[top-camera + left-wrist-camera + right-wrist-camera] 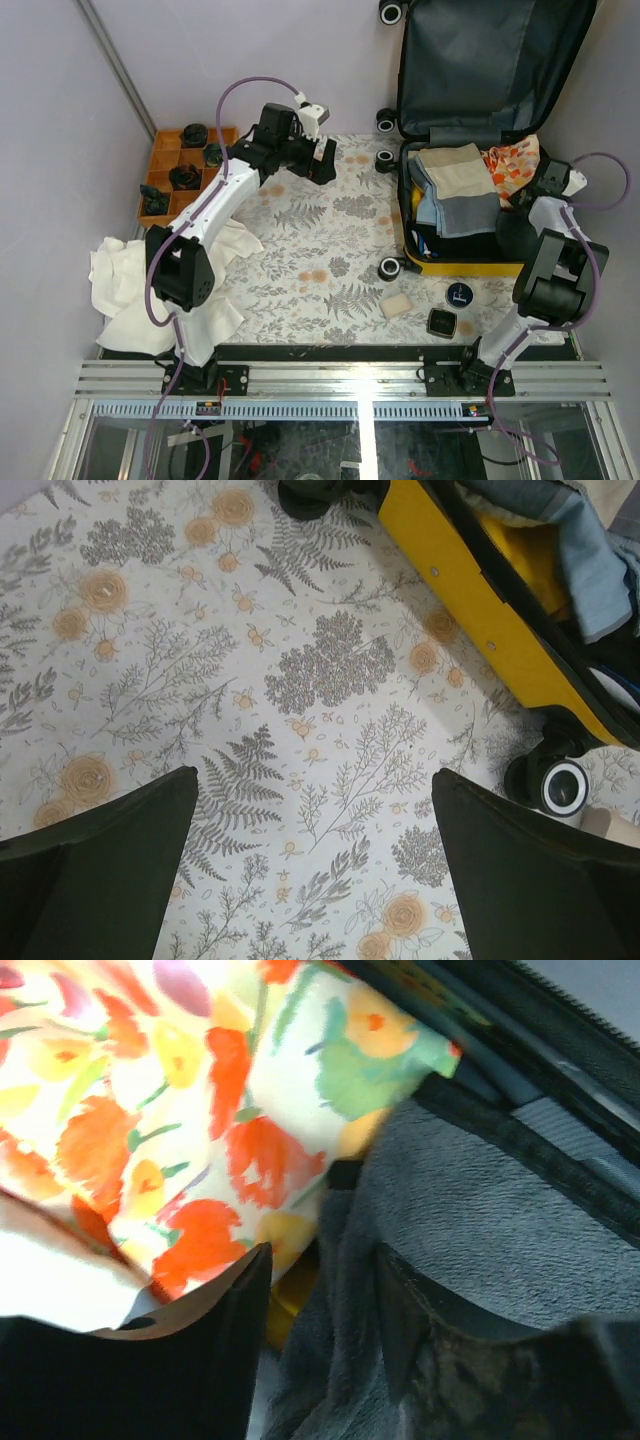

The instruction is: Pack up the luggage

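While open, yellow luggage (490,60), clothes (455,190) inside.

This is a robotics lab work cell. Well to the near side of the left gripper (315,780), a silver aluminium extrusion rail (340,378) runs across the near edge. Under that gripper lies a floral-printed tablecloth (300,660), and bare lilac partition walls (60,120) stand to its left and beyond it.

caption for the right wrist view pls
Open right gripper above a floral cloth and grey fleece packed in the suitcase
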Controlling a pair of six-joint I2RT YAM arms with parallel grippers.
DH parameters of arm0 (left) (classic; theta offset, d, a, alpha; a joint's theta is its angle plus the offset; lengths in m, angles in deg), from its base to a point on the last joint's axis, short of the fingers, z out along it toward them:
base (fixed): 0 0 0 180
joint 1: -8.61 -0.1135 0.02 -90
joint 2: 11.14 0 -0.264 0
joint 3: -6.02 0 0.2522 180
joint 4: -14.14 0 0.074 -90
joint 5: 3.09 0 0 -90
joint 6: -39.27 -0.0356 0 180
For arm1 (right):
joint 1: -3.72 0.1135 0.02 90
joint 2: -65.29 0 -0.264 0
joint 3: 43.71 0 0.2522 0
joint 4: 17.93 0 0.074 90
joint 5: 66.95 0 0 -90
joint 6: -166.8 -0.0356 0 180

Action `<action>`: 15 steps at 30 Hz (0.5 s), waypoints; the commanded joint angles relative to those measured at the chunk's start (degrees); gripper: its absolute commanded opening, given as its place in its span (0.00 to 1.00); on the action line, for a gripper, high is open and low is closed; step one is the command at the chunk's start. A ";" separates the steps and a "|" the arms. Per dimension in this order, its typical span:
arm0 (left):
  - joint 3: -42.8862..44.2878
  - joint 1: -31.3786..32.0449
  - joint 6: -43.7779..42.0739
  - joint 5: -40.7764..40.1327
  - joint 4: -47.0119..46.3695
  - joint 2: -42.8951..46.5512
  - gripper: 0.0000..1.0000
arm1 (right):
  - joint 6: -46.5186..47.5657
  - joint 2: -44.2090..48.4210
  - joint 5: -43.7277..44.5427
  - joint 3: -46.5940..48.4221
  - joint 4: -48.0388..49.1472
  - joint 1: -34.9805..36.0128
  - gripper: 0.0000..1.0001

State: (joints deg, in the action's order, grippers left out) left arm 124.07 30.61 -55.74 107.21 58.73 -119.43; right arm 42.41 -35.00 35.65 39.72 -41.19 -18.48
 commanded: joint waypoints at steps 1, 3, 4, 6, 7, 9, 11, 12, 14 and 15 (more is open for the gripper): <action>-3.26 -0.44 -1.98 0.70 -2.01 2.12 1.00 | 5.09 6.37 -6.02 2.72 2.04 0.03 0.58; -6.13 -0.45 -3.94 2.36 -2.89 3.85 1.00 | 8.05 9.16 -8.89 2.93 0.61 0.04 0.70; -7.83 -0.40 -4.94 3.50 -3.50 5.05 1.00 | 9.74 10.56 -10.59 2.84 0.00 0.00 0.77; -12.08 -0.43 -7.15 5.56 -5.01 7.73 1.00 | 15.30 13.51 -15.05 2.82 -1.35 0.04 0.89; -14.39 -0.42 -8.04 6.89 -5.72 9.26 1.00 | 18.37 15.02 -18.85 2.81 -1.98 0.05 0.92; -18.96 -0.38 -8.41 8.21 -7.49 12.03 1.00 | 25.48 18.34 -26.61 2.25 -4.37 0.00 0.99; -23.11 -0.38 -8.88 10.47 -8.10 14.27 1.00 | 32.81 21.76 -37.80 1.10 -7.08 0.05 0.99; -24.57 -0.40 -9.43 12.25 -7.88 15.18 1.00 | 36.10 23.34 -42.03 0.50 -8.80 0.05 0.99; -27.69 0.16 -10.16 14.39 -7.85 17.12 1.00 | 42.43 25.93 -49.60 0.11 -12.94 0.12 1.00; -29.62 1.31 -10.43 13.28 -8.38 18.30 1.00 | 45.55 27.01 -53.19 0.12 -15.43 0.20 0.99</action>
State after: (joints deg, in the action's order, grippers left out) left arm 99.26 30.63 -63.13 116.10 54.73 -105.36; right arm 71.11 -12.66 3.20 39.91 -47.94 -18.54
